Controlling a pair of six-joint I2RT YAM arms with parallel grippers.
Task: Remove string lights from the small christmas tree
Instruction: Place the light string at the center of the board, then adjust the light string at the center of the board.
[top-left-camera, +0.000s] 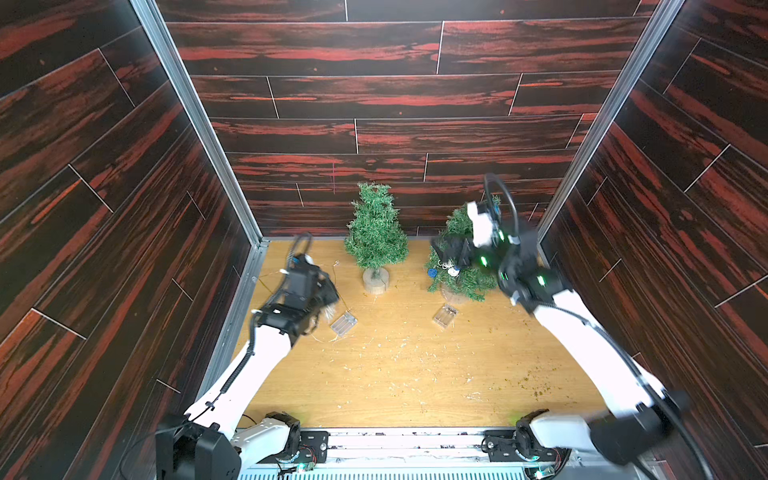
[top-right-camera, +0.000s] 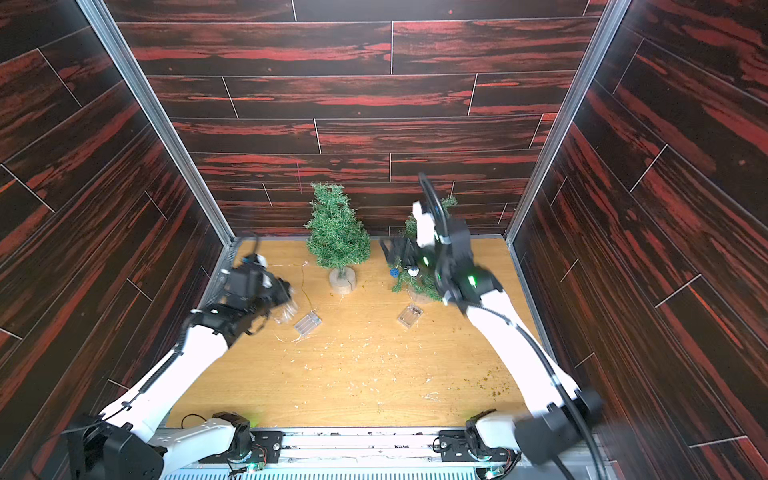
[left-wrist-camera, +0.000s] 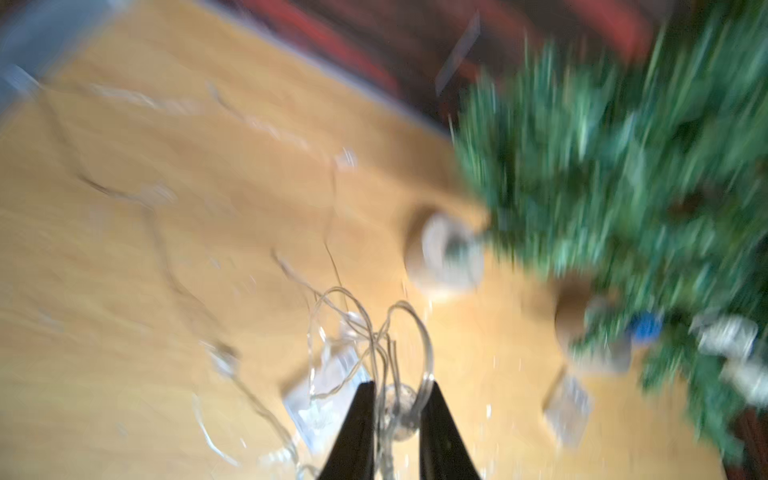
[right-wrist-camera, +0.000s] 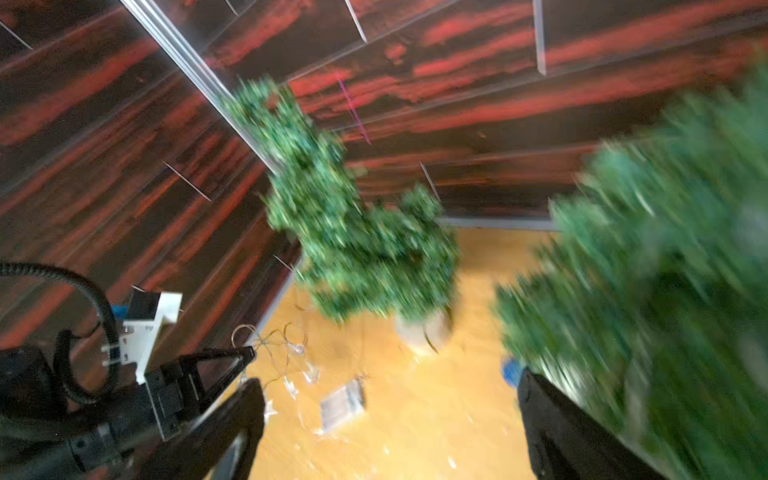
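In both top views, a wooden table (top-left-camera: 415, 374) inside dark red plank walls holds two small green trees. The bare tree (top-left-camera: 376, 232) stands upright on a wooden disc at the back centre. The decorated tree (top-left-camera: 461, 278) stands to its right. A blue ball (top-left-camera: 432, 273) and a white ball (top-left-camera: 453, 271) of the ball strand hang on its lower branches. That strand's clear box, the right battery box (top-left-camera: 444, 316), lies on the table just in front of this tree. The left gripper (top-left-camera: 332, 297) hangs well above the table's left side, at a tangle of the silvery strand (top-left-camera: 329, 313). The strand's thin wire trails across the wood, off both trees, and the left battery box (top-left-camera: 343, 324) lies just beside the tangle. The right gripper (top-left-camera: 451, 251) is at the decorated tree's flank. The left wrist view is blurred. It shows two black fingers (left-wrist-camera: 361, 432) clenched on looped clear wires and a small silvery ball. The right wrist view is also blurred. It shows that gripper's fingers (right-wrist-camera: 561, 432) spread wide with nothing between them. One finger is just beside the decorated tree's branches, with the blue ball at its tip.
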